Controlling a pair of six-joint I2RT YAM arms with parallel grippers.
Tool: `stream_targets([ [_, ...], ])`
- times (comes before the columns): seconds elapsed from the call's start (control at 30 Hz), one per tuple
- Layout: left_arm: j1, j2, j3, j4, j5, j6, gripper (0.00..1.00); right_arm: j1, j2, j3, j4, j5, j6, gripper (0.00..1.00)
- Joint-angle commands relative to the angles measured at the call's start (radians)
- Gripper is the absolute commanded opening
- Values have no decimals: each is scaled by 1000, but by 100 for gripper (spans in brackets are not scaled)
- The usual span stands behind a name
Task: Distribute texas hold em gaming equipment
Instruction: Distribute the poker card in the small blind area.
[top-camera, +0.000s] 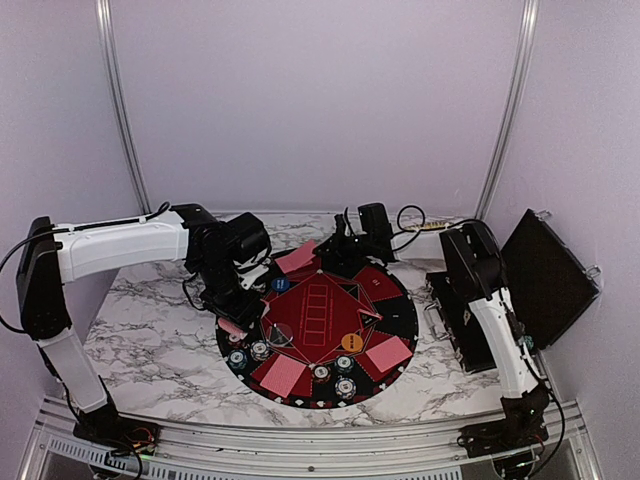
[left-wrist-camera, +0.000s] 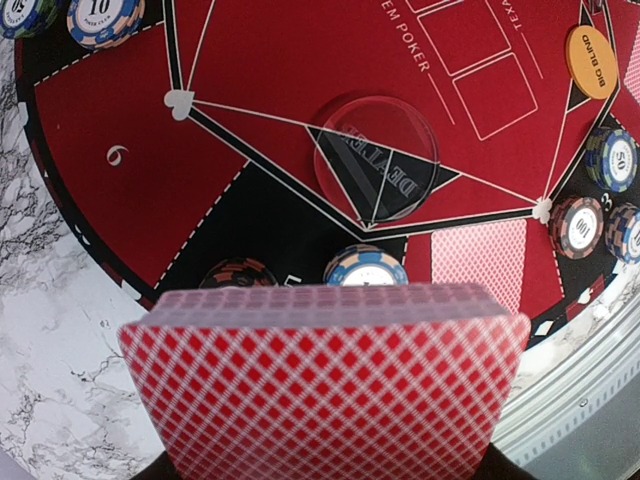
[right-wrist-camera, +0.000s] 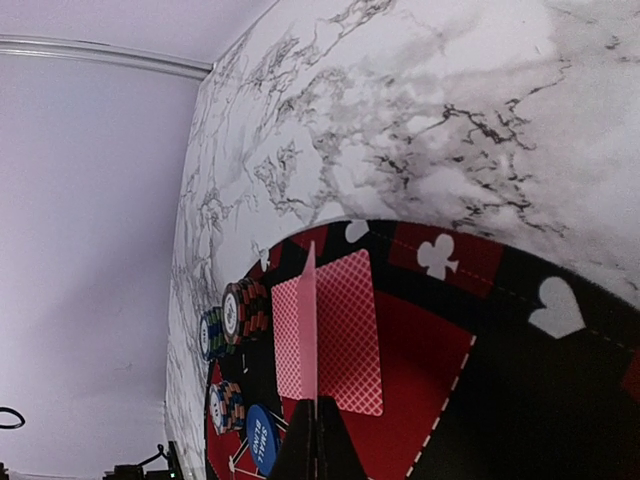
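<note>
My left gripper (top-camera: 236, 303) is shut on a deck of red-backed cards (left-wrist-camera: 325, 380) and holds it above the mat's left side; its fingers are hidden behind the deck. Beyond the deck lie the clear dealer button (left-wrist-camera: 375, 160), the orange button (left-wrist-camera: 591, 62) and chip stacks (left-wrist-camera: 365, 268). My right gripper (right-wrist-camera: 318, 408) is shut on a single card (right-wrist-camera: 311, 320), seen edge-on, just above a face-down card (right-wrist-camera: 350, 330) at the mat's far edge (top-camera: 297, 258). Chip stacks (right-wrist-camera: 245, 308) and the blue button (right-wrist-camera: 262, 438) lie beside it.
The round black-and-red mat (top-camera: 405, 318) fills the table's middle, with two more face-down cards (top-camera: 283, 375) (top-camera: 388, 352) and chip stacks (top-camera: 345, 388) near its front. An open black case (top-camera: 545, 265) stands at the right. Marble table (top-camera: 150, 340) shows left.
</note>
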Motion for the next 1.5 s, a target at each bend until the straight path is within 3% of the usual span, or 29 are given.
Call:
stream_targets([
  [0.0,5,-17,22,-13,13,5,37,9,19,63,-50,26,-43,4],
  [0.3,5,-15,22,-16,14,4,37,47,30,182,-303,155,-222,24],
  [0.5,5,-15,19,-16,15,3,36,73,18,231,-447,273,-329,29],
  [0.9,5,-11,28,-16,22,2,36,94,-89,188,-523,413,-431,52],
  [1.03,3,-8,32,-16,23,0,36,94,-194,71,-458,352,-418,58],
  [1.47,-26,18,76,-24,15,2,36,111,-520,-482,-29,-133,-163,62],
])
